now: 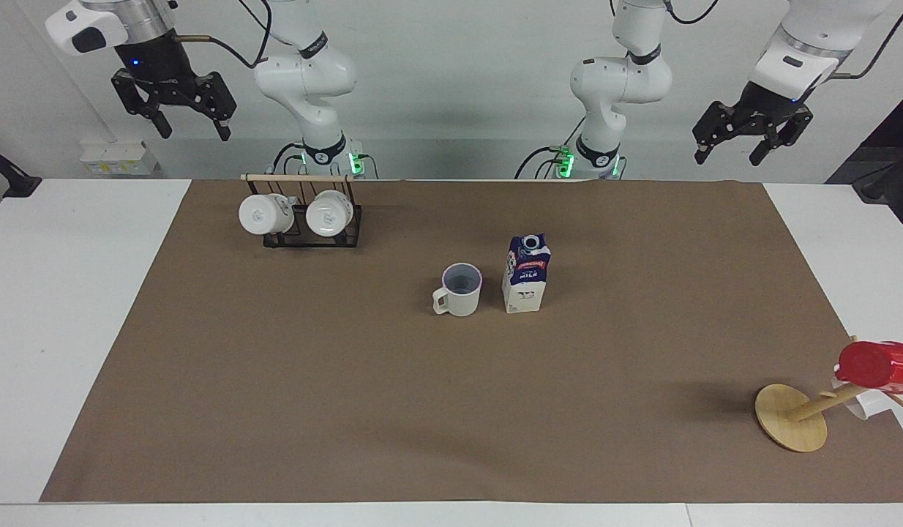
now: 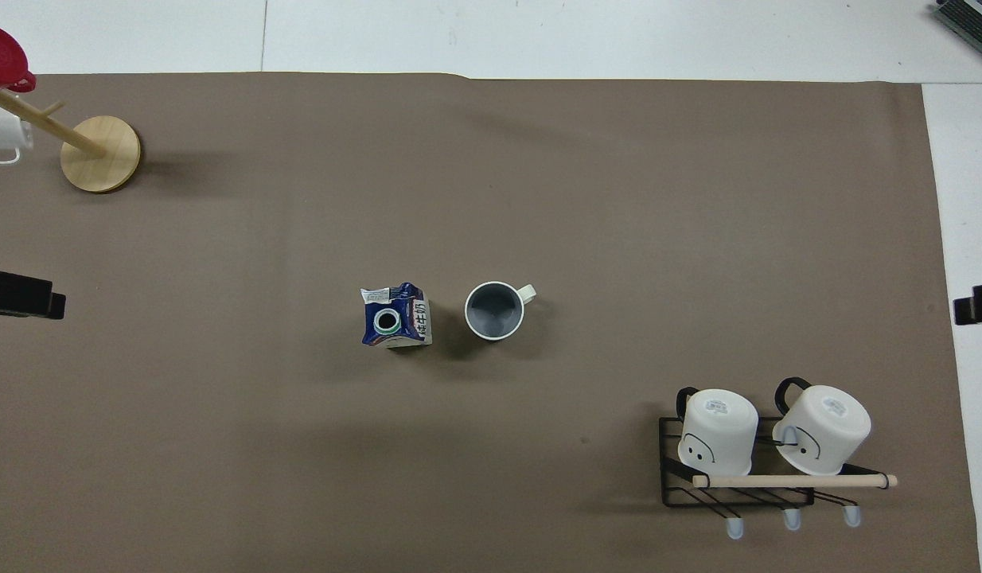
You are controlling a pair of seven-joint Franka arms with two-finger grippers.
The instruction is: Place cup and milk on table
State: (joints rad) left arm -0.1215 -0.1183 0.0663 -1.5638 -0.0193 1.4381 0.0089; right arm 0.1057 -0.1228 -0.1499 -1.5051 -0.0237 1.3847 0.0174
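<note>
Facing view: one cup (image 1: 462, 290) and one milk (image 1: 526, 274) carton stand upright just beside each other mid-counter (image 1: 71, 307), apart, with bare brown paper (image 1: 349, 410) all round. Two white mugs (image 1: 298, 214) hang on the rack (image 1: 312, 236) at the robots' edge. The left gripper (image 1: 737, 148) and the right gripper (image 1: 189, 126) hang high off that edge, both wide and holding nothing.

Overhead view: a red cup (image 2: 4, 62) tops the wooden stand (image 2: 99, 143) at the corner by the left arm's end, farthest from the robots.

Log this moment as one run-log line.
cup: upright on table | milk: upright beside cup, apart | left gripper: open, empty, raised | right gripper: open, empty, raised | phase: both placed
</note>
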